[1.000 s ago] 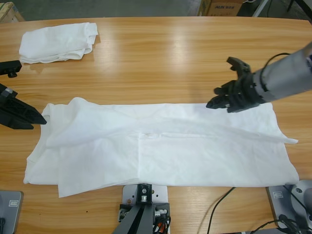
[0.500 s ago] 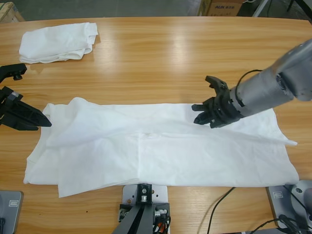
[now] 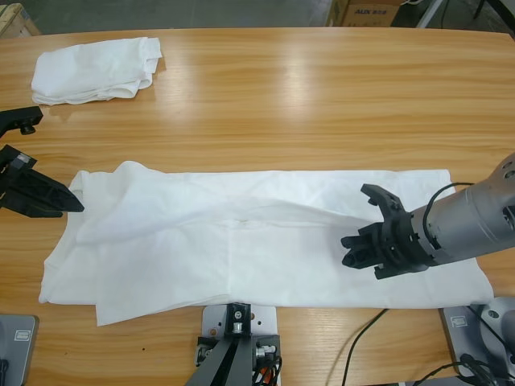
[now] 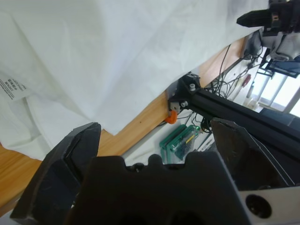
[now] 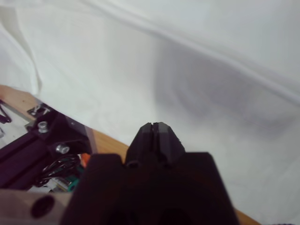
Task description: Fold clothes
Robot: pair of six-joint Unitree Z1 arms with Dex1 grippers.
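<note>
A white T-shirt (image 3: pixel 265 241) lies spread flat along the near edge of the wooden table (image 3: pixel 306 96), thin and soft, with shallow creases and one layer folded lengthwise over another. Its long axis runs left to right across the table, parallel to the near edge. A small printed label (image 4: pixel 13 86) shows inside the cloth at the end beside the left gripper (image 3: pixel 48 197). That gripper sits at the shirt's left end, its tips at the cloth edge, and its jaws stand wide apart with nothing between them. The right gripper (image 3: pixel 358 245) hovers over the shirt's right half, close above the cloth, its jaws pressed together and empty. Far back, at the table's far left corner, rests a folded white bundle (image 3: pixel 96 71), well apart from the spread shirt.
</note>
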